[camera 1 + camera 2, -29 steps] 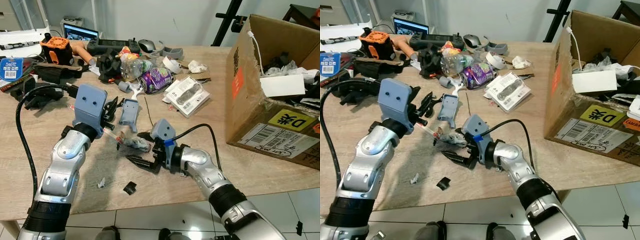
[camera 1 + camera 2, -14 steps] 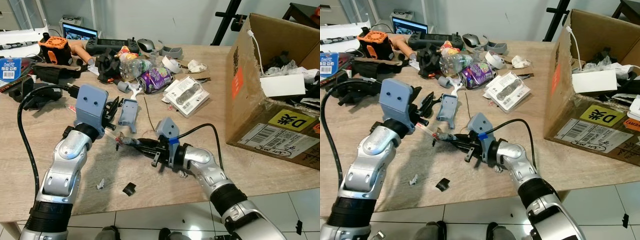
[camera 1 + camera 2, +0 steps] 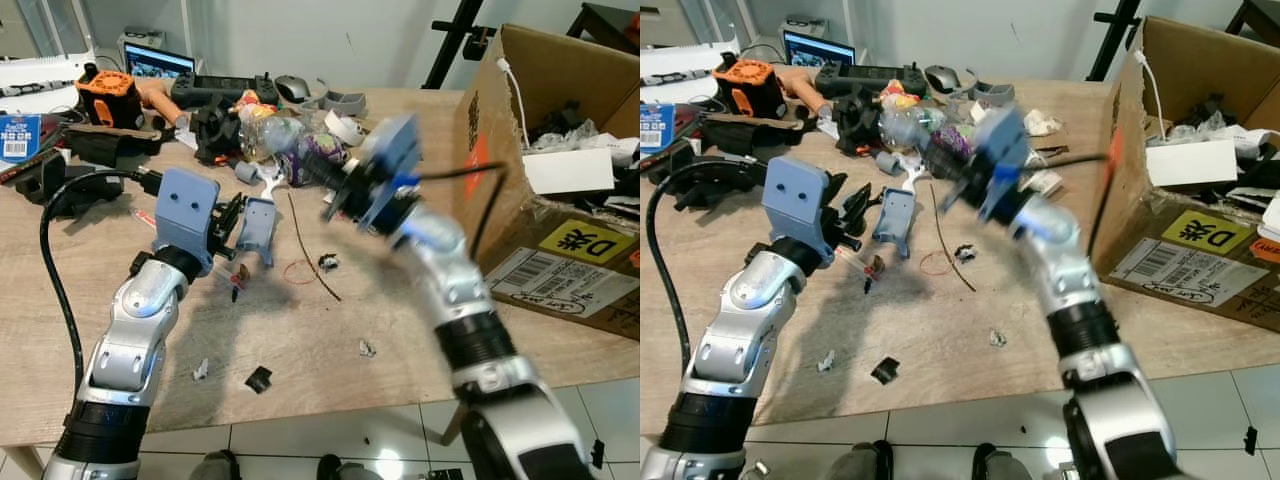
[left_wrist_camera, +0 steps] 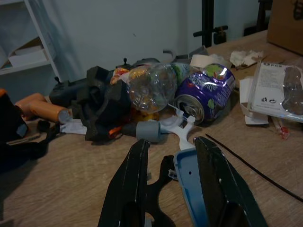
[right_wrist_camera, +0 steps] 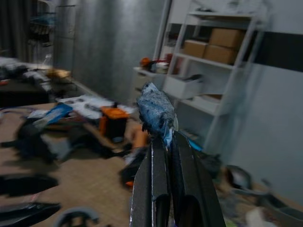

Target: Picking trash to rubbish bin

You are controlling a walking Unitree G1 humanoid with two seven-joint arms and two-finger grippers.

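Nearest the robot, small scraps lie on the wooden worktop [image 3: 300,340]: a black chip [image 3: 259,378] by the front edge, a pale crumb [image 3: 201,370] just left of it, and another pale crumb [image 3: 367,348] further right. A little beyond them lie a loop of red rubber band [image 3: 297,272] and a thin black wire [image 3: 310,250] that runs away across the boards.

The left gripper [image 4: 171,163] hovers low over the worktop with its fingers [image 4: 135,165] spread apart and nothing between them; the end of a blue-grey plastic part [image 3: 257,228] lies between the fingertips.

The right gripper [image 5: 162,146] is raised in the air above the middle of the worktop, blurred in the head views. Its fingers are closed tight on a crumpled grey wad of trash [image 5: 156,113], which sticks out past the tips.

Further back sit a purple drink can [image 4: 204,92] on its side, touching a clear plastic bottle [image 4: 152,86], with a plastic blister pack [image 4: 279,90] near the can. At the right stands an open cardboard box [image 3: 560,200] already holding rubbish.
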